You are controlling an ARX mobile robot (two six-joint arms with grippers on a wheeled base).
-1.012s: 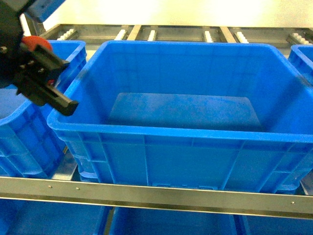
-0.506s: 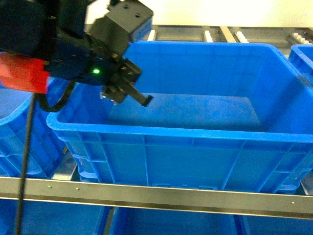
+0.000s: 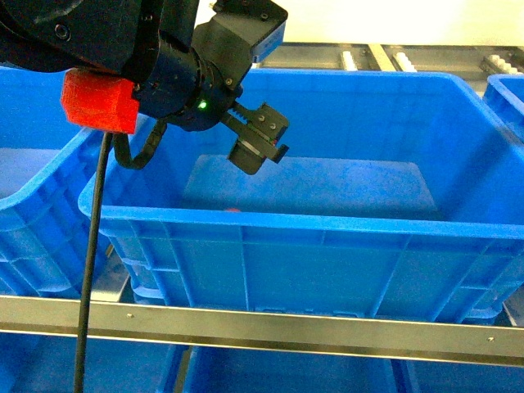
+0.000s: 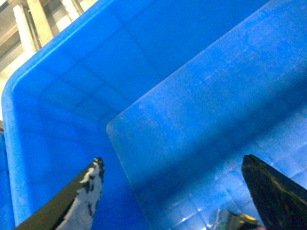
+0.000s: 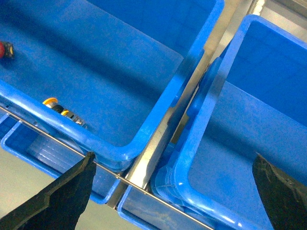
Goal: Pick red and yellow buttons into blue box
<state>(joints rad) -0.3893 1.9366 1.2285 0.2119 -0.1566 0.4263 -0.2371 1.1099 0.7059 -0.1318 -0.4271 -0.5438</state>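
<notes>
The blue box (image 3: pixel 286 225) fills the middle of the head view. My left gripper (image 3: pixel 260 151) hangs inside it near the left wall. In the left wrist view the left gripper (image 4: pixel 172 160) is open and holds nothing, with the box floor (image 4: pixel 216 120) below it. A button's switch body (image 4: pixel 235 221) with a bit of yellow peeks in at the bottom edge. A red speck, the red button (image 3: pixel 233 210), lies just behind the front rim. The right wrist view shows the red button (image 5: pixel 4 49) and the yellow button (image 5: pixel 57 108) on the floor of the blue box (image 5: pixel 158 110). My right gripper (image 5: pixel 173 155) is open and holds nothing.
Blue crates stand on both sides of the box: one on the left (image 3: pixel 49 188), one on the right (image 3: pixel 508 94) (image 5: pixel 230 124). A metal rail (image 3: pixel 262 323) runs along the front, with more blue bins below. Roller tracks (image 3: pixel 352 59) lie behind.
My left arm has swung from the left crate to over the blue box. The red cap seen at its jaws a second ago is gone from them, and red now shows on the box floor.
</notes>
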